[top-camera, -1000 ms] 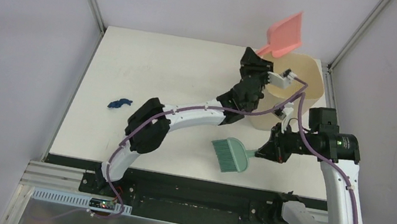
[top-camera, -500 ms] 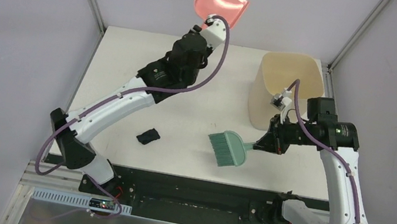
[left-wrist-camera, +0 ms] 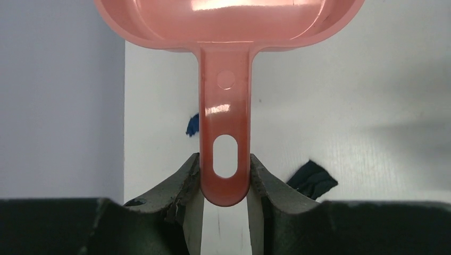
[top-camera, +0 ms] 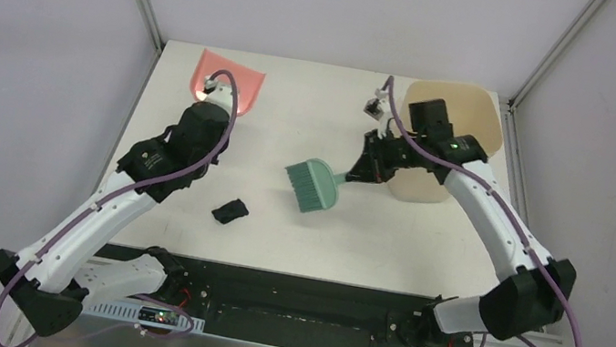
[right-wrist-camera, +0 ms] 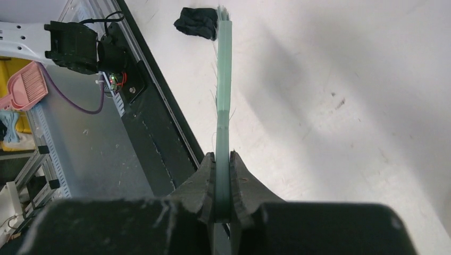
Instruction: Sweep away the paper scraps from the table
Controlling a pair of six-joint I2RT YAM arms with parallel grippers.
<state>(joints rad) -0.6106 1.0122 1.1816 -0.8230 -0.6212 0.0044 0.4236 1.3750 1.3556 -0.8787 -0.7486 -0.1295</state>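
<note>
Just beside the beige bin (top-camera: 442, 147), on the side toward the left arm, the right tool (right-wrist-camera: 223, 169) is clamped flat on the handle of the teal brush (top-camera: 313, 185). The brush head seems to hang a little above the surface (top-camera: 315, 101). Farther from the bin, toward the near edge, the black scrap (top-camera: 230, 211) lies alone, with the brush head between it and the bin. Farthest from the bin, by the far corner, the left tool (left-wrist-camera: 224, 178) is closed on the handle of the pink dustpan (top-camera: 228, 81). A blue scrap (left-wrist-camera: 192, 125) peeks from behind that handle in the left wrist view.

The step in hand looks like lining up pan and brush on the black scrap. To do it well, the pan's lip should press flat on the surface just beyond the scrap, mouth facing the bin. The bristles should then touch down on the scrap's bin side and draw one low, unbroken stroke into the pan. A gap under the lip would likely let the light wad slip beneath.
</note>
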